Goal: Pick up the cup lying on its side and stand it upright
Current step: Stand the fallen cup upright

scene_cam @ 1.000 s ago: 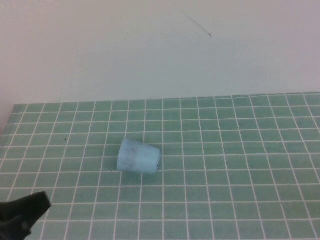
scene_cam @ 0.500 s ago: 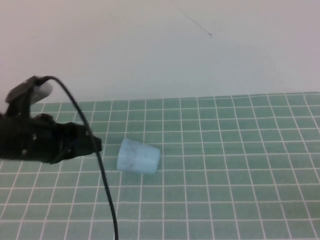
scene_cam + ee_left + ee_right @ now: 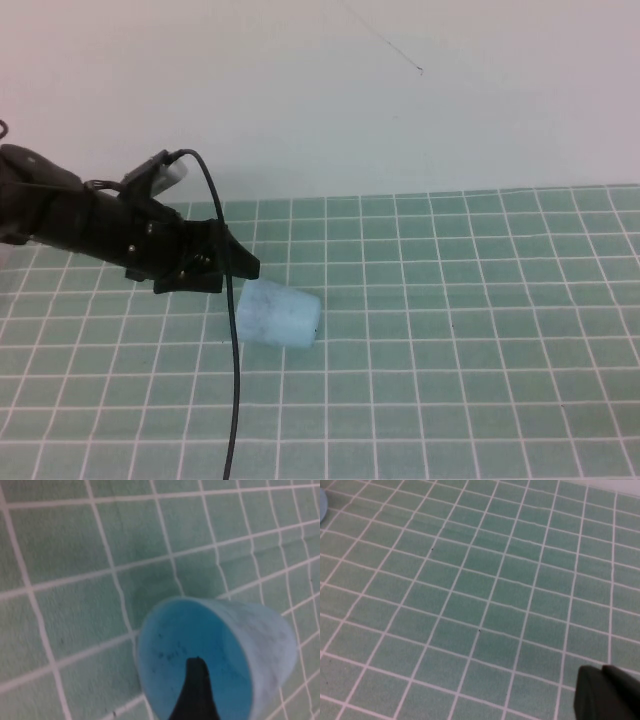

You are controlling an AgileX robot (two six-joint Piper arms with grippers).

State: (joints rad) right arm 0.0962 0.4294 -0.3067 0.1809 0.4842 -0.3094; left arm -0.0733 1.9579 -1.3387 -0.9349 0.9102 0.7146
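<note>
The cup [image 3: 278,314] lies sideways; I judge it light, thin and slippery. My left gripper [image 3: 238,268] is at its rim [image 3: 142,645], spread, one fingertip [image 3: 196,680] before the mouth: pinch the wall there. The right gripper [image 3: 607,695] is parked away from the cup; it is shut on nothing.

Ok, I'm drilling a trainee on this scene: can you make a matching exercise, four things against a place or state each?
1 cup
2 left tool
3 right tool
4 cable

a over bare tiles, away from the cup
b lying on its side
c black, thin, curving
d at the cup's mouth

Pairs: 1-b, 2-d, 3-a, 4-c
</note>
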